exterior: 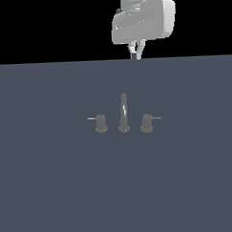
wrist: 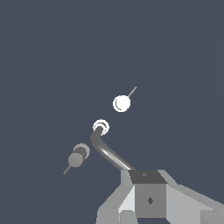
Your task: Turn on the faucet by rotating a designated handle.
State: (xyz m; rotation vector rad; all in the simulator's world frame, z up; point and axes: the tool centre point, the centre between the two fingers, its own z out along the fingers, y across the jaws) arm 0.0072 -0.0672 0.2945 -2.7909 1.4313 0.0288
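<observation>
Exterior view shows the faucet (exterior: 123,115) near the middle of the grey tabletop (exterior: 44,188). Its two handles stand at 9 and 3 o'clock of the arched spout (exterior: 124,108), rods pointing outward. At 12 o'clock, well apart, hangs the end effector (exterior: 135,51), fingers narrow and holding nothing.

text: nothing readable is showing anywhere | faucet (exterior: 123,115): bare dark metal, no brand or label is appearing on it | handle (exterior: 147,123): no hot/cold sign is showing | gripper (exterior: 135,52): plain pale casing, no numbers | small dark diamond shape on gripper body in wrist view, not lettering
</observation>
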